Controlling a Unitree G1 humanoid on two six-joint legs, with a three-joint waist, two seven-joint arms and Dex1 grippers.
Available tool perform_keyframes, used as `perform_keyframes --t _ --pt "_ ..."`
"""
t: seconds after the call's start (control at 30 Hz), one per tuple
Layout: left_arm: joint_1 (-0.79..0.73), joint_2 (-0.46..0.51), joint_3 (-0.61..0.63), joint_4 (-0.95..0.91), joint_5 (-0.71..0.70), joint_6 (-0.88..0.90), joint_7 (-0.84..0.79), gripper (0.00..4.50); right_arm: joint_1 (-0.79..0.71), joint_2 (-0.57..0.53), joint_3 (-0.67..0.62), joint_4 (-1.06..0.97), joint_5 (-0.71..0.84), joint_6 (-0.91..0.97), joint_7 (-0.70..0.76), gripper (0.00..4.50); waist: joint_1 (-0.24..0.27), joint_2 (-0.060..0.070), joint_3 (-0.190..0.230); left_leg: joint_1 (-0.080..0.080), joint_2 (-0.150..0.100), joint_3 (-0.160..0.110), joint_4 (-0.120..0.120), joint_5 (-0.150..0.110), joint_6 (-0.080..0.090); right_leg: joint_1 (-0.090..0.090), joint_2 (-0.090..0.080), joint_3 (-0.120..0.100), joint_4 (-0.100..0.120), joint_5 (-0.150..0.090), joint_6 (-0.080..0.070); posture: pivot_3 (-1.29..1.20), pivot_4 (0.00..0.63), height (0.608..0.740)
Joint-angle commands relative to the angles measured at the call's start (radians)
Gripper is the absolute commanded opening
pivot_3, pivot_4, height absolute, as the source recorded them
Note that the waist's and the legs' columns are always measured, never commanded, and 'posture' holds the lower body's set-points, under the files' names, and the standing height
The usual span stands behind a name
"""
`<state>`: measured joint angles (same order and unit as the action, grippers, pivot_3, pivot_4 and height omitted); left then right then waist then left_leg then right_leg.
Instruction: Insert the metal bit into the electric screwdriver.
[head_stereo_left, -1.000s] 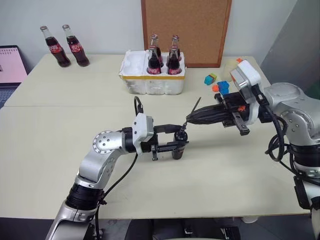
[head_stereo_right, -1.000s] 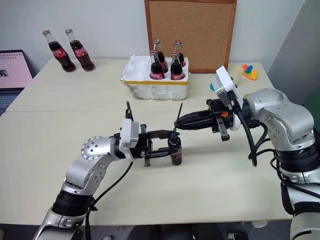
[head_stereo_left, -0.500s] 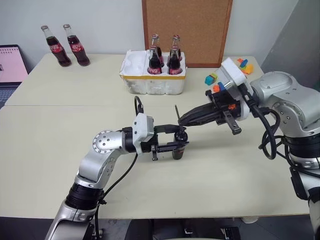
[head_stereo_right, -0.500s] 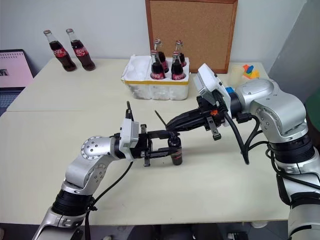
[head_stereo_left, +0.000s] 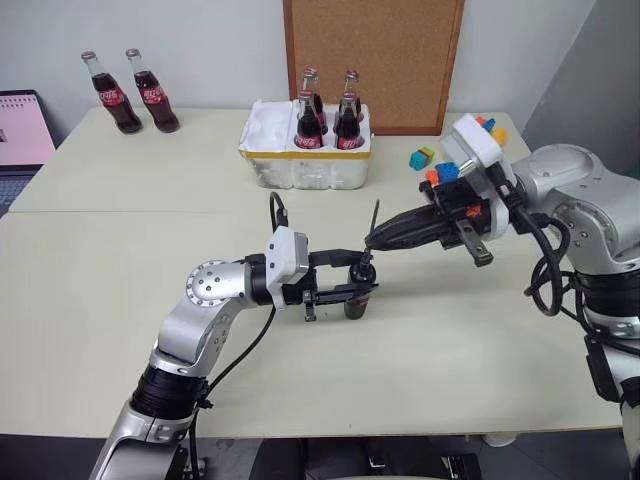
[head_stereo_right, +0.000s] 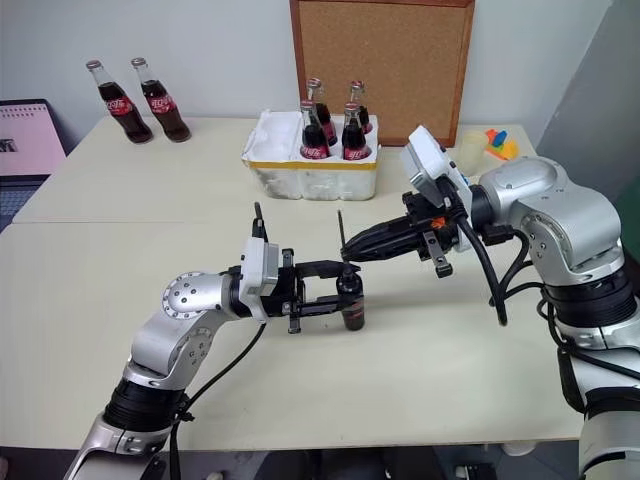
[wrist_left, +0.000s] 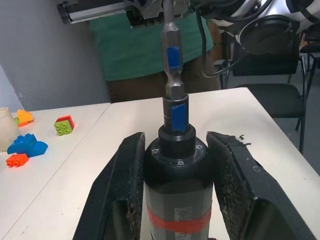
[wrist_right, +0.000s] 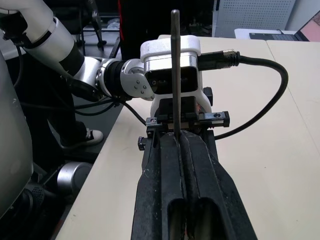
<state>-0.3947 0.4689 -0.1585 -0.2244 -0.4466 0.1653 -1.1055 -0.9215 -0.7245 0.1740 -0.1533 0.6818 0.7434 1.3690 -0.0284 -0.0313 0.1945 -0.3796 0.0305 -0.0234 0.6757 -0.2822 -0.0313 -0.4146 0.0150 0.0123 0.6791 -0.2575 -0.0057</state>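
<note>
Above the electric screwdriver (head_stereo_left: 358, 292), clamped upright by the left gripper (head_stereo_left: 345, 292), the right gripper (head_stereo_left: 372, 241) pinches the metal bit (head_stereo_left: 373, 216); slight tilt could jam it at the socket.

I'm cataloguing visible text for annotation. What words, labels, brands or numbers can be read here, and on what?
None can be read.
Cola bottles and crate bottles: red labels with white script, too small.
Laptop screen: text too small.
Electric screwdriver: red band, no text.
</note>
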Motion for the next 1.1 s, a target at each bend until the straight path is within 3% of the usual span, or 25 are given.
perform_keyframes --t 0.03,1.1 --pt "0.003 0.015 -0.004 0.011 0.007 0.002 -0.016 1.58 -0.004 0.013 -0.035 -0.011 0.015 0.017 -0.026 0.0 0.0 0.0 0.0 0.0 0.0 0.0 0.0 0.0 0.0 0.0 0.0 0.0 0.0 0.0 0.0 0.0 0.15 0.74" --pt "0.008 0.024 -0.007 0.002 0.005 0.01 -0.017 1.58 -0.017 0.001 -0.03 -0.068 0.001 0.019 0.001 0.0 0.0 0.0 0.0 -0.001 0.0 0.0 0.0 0.0 0.0 -0.001 0.0 0.0 -0.001 0.0 0.0 0.0 0.15 0.74"
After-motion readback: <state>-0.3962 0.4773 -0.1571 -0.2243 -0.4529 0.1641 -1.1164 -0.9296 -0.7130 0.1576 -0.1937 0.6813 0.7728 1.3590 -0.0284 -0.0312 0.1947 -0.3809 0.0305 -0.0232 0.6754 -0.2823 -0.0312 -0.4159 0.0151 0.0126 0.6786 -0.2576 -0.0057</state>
